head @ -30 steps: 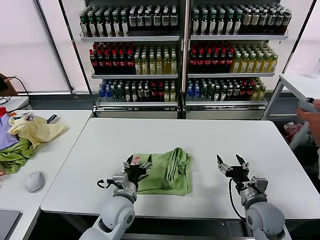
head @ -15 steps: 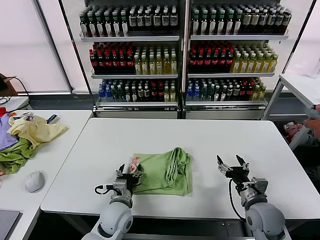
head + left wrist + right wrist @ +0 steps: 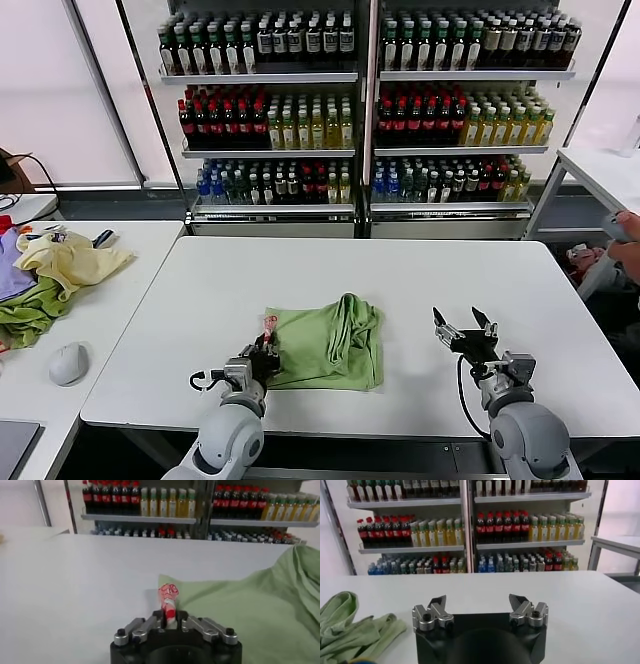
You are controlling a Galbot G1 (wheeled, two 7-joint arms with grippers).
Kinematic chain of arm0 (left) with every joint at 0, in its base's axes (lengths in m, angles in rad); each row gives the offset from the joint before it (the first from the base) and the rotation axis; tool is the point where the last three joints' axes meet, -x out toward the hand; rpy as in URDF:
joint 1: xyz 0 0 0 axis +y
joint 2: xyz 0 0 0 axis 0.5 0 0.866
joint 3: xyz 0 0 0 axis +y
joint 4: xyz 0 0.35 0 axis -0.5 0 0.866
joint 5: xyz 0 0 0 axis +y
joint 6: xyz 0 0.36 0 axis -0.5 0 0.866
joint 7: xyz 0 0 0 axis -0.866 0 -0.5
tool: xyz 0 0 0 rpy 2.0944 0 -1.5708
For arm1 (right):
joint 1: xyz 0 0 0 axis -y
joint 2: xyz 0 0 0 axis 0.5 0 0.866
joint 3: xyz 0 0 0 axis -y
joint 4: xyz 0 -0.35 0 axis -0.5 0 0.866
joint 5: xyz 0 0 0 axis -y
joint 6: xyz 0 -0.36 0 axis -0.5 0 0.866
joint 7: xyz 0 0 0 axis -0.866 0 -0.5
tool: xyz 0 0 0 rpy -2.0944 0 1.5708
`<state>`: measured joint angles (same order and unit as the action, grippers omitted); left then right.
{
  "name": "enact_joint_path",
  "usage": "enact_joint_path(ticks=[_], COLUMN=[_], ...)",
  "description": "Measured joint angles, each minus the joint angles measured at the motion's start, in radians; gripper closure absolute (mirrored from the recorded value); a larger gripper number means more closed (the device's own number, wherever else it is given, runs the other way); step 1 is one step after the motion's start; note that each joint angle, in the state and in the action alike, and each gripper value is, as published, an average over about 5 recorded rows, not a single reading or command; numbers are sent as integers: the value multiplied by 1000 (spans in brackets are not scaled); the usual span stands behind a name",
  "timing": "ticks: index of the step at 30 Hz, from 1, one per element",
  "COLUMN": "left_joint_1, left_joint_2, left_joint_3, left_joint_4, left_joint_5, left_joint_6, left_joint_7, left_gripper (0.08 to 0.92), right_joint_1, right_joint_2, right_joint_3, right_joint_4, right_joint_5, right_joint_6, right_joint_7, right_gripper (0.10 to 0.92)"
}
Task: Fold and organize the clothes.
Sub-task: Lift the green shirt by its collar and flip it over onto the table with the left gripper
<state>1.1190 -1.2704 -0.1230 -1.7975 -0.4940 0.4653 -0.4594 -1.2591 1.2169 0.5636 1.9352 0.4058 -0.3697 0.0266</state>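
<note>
My left gripper (image 3: pixel 263 357) has drawn back toward me and sunk lower since a moment ago, when its fingers stood spread above the left edge of the polo shirt (image 3: pixel 330 345); now they are pressed together, pinching that edge. My left wrist view shows the red-and-white checkered scrap (image 3: pixel 168 596) standing up between my closed fingers (image 3: pixel 150 625), with the green cloth (image 3: pixel 250 610) spreading away behind it. The shirt has barely shifted: it lies partly folded on the white table (image 3: pixel 400 275), near the front edge and a little left of centre, its long side running left to right across me, its bunched ridge standing up toward the right half. My right gripper (image 3: pixel 462 332) sits where it was, held above the table well to the right of the shirt, fingers (image 3: pixel 436 607) spread wide and holding nothing.
</note>
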Motion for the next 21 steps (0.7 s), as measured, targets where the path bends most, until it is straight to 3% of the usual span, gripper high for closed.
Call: enact_joint_path(ticks=[5, 14, 21], left_joint_1=[-1, 11, 21], left_joint_2=[-5, 6, 77], left_joint_3=[-21, -109, -267], left_joint_4=[-3, -39, -93], left_joint_5=[-90, -266, -423], left_joint_6=[-15, -27, -16], left_joint_7=[7, 11, 7], left_gripper=[878, 882, 882], right_joint_1=[4, 17, 38], right_joint_2=[-5, -20, -33], right_joint_3=[0, -2, -16], right_joint_4=[1, 1, -8], right_joint_5=[6, 25, 44], right_joint_6=[-1, -1, 0], right_joint_7=[1, 2, 2], right_gripper=[203, 203, 203])
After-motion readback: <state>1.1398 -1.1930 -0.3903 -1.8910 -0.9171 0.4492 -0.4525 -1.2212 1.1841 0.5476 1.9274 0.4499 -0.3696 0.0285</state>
